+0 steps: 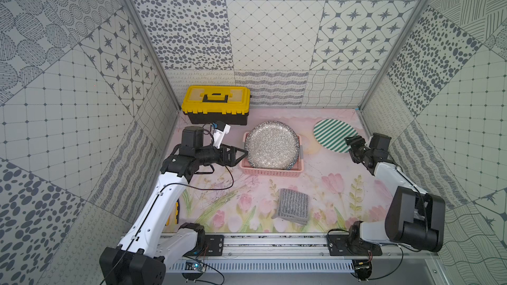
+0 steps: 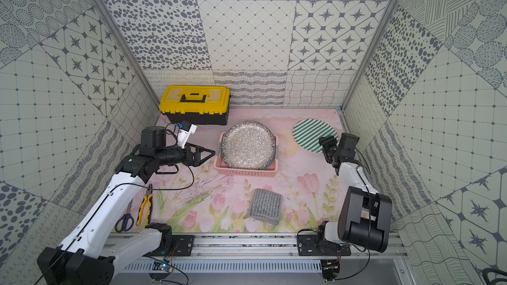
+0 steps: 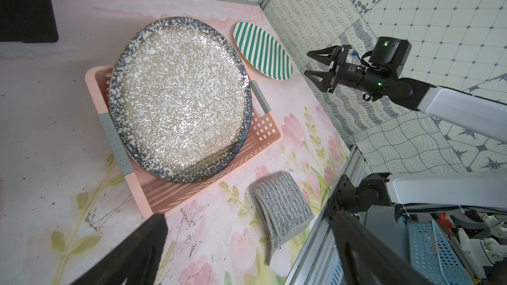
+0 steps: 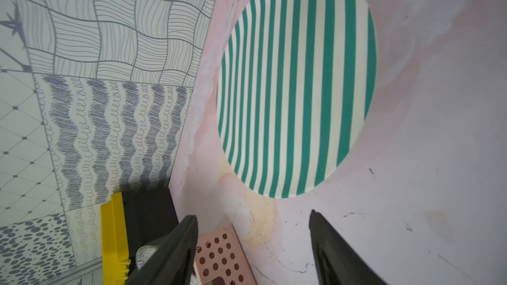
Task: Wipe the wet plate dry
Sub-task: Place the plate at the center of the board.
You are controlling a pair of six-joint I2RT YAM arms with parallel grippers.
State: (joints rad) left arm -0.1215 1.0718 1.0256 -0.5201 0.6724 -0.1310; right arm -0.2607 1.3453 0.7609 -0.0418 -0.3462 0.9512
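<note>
In both top views the speckled plate (image 1: 271, 145) lies tilted in a pink basket (image 1: 270, 174) at the centre of the frame, its lower right rim sunk below the basket wall. It glints all over, but drops cannot be told from glaze here. A green-striped plate (image 1: 333, 135) lies flat on the mat, right of centre, with its lower right edge hidden behind the right gripper (image 1: 354, 148). A folded grey cloth (image 1: 293, 206) sits below the basket, well apart from both arms. The left gripper (image 1: 242, 153) points at the basket's left side, just beside it. A yellow toolbox (image 1: 216, 100) stands upper left.

In a top view, pliers (image 2: 144, 204) and scissors (image 2: 124, 219) lie at lower left, the scissors partly under the left arm.

In the left wrist view its own fingers (image 3: 137, 253) are cut off by the bottom edge, spread wide with nothing between them. At right of the frame, the right gripper's jaws stand apart and empty.

In the right wrist view, two black fingers (image 4: 178, 242) stand apart at the bottom edge, clear of the striped plate above. The basket corner, toolbox and a sliver of speckled plate are cropped at lower left.
</note>
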